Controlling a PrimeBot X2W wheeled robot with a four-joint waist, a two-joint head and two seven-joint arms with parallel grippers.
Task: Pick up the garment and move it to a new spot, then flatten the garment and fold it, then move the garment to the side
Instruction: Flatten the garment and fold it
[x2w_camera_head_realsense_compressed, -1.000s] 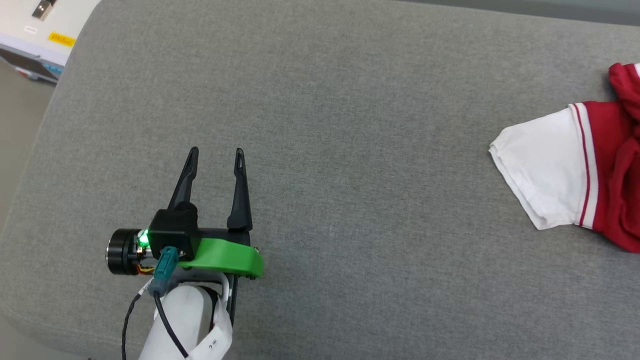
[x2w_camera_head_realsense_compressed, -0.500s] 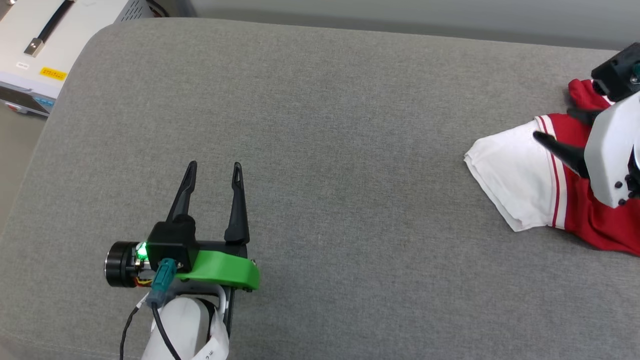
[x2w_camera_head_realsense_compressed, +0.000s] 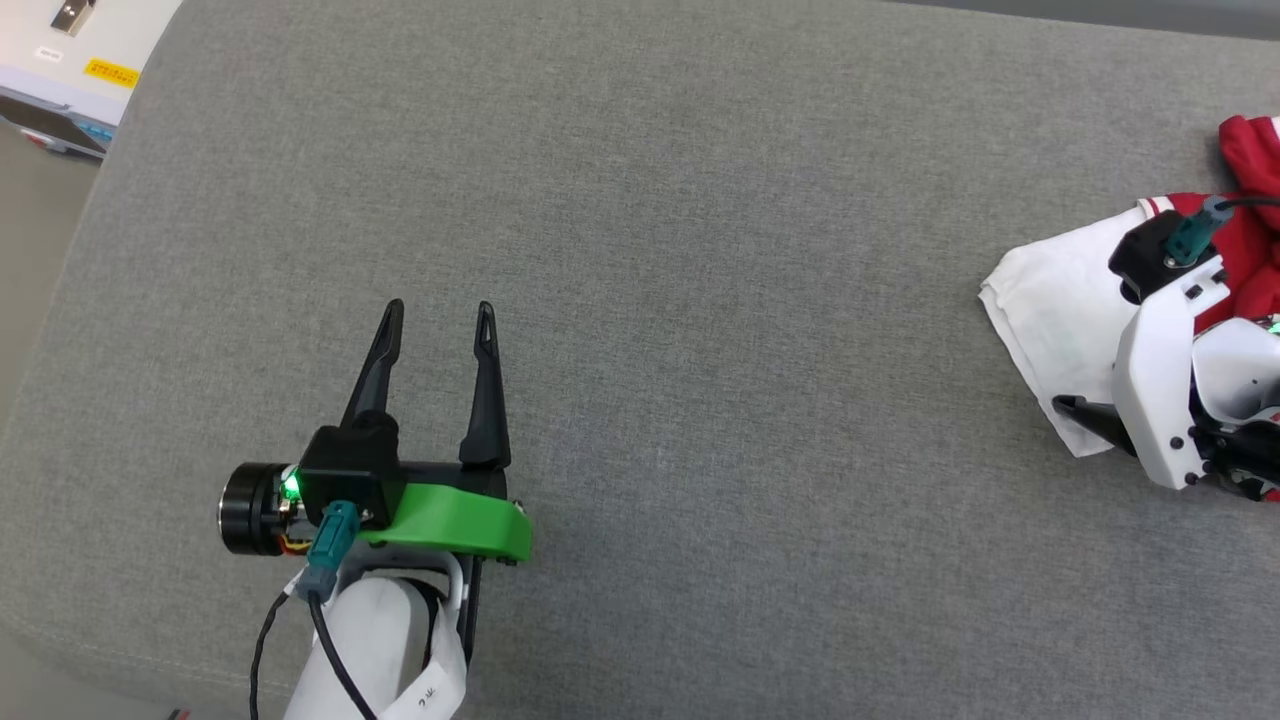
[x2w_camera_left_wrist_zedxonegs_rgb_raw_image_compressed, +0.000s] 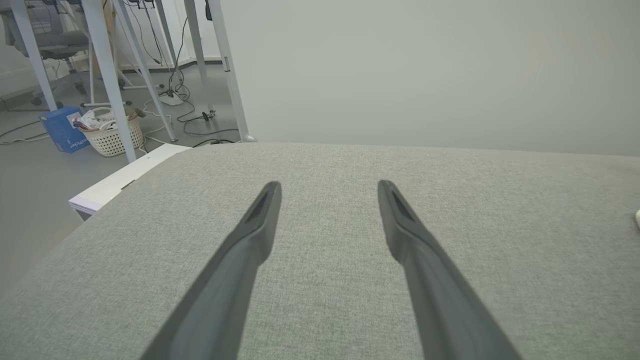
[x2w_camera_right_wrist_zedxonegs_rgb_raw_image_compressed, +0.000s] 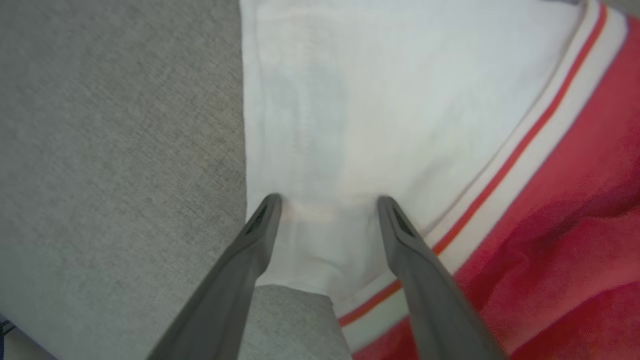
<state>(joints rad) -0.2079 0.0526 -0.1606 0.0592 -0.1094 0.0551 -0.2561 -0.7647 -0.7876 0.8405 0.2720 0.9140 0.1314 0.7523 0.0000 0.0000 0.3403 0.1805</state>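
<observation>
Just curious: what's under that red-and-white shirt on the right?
The garment lies on the grey cushion, which shows beside it. The open right tool rests its tips on top of it. Anything beneath the cloth itself is covered.

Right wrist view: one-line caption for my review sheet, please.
Open right gripper over the white sleeve of the garment, on the grey cushion.

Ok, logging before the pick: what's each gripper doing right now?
Left gripper: open, holding nothing.
Right gripper: open, tips on the shirt's white sleeve, not gripping it.
</observation>
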